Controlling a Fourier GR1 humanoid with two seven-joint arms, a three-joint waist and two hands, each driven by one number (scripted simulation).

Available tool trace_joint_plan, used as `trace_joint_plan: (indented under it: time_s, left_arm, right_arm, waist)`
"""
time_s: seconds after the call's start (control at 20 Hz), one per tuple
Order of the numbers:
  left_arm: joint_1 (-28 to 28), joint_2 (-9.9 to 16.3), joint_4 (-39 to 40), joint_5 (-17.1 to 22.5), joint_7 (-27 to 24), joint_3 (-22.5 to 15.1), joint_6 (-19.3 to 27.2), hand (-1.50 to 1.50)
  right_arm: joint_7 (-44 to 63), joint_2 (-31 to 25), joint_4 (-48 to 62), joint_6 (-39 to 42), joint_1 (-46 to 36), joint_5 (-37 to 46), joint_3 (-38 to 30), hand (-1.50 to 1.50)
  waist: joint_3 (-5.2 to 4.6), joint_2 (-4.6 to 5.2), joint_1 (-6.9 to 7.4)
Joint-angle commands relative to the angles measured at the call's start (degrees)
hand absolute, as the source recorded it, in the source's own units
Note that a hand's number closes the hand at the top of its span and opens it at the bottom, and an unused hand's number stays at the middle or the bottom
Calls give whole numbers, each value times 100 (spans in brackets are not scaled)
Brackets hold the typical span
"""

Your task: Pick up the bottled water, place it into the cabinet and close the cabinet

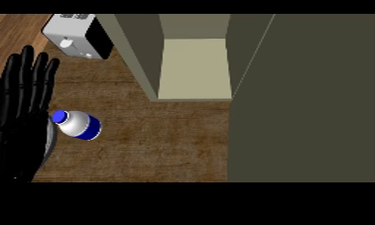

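Note:
A small water bottle (78, 124) with a blue cap and blue label stands on the wooden counter at the lower left. My left hand (23, 110) shows at the left edge, fingers straight and pointing up, just left of the bottle and apart from it. The cabinet (192, 70) stands at the top centre with a pale shelf inside, and its dark door (304, 100) is swung open, filling the right side. My right hand is out of sight.
A white and black appliance (77, 36) sits at the back left of the counter (161, 140). A grey rounded rim (50, 142) peeks out beside my left hand, mostly hidden by it.

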Motion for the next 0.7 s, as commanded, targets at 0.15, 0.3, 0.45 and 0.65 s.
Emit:
trace_joint_plan:
  time_s: [0.15, 0.3, 0.45, 0.65]
  left_arm:
    - [428, -241, -288, -740, 164, 664, 1020, -150]
    - [599, -626, -180, -84, 663, 809, 2068, -150]
    - [847, -636, -592, 16, 873, 656, 2497, -150]
    - [1511, -642, -1098, -448, 766, -484, 3202, -150]
  right_arm:
    - [225, -162, -724, 243, 864, 40, 128, -150]
    - [363, 55, -490, 567, 1167, -585, 484, -150]
    - [488, -139, -1168, 897, 1783, -979, 492, -150]
    - [658, -162, -2013, 1005, 2502, -1111, 571, -150]
  waist:
    - [-26, 6, -9]
    - [-36, 11, 65]
    - [-25, -8, -42]
    - [-24, 10, -45]
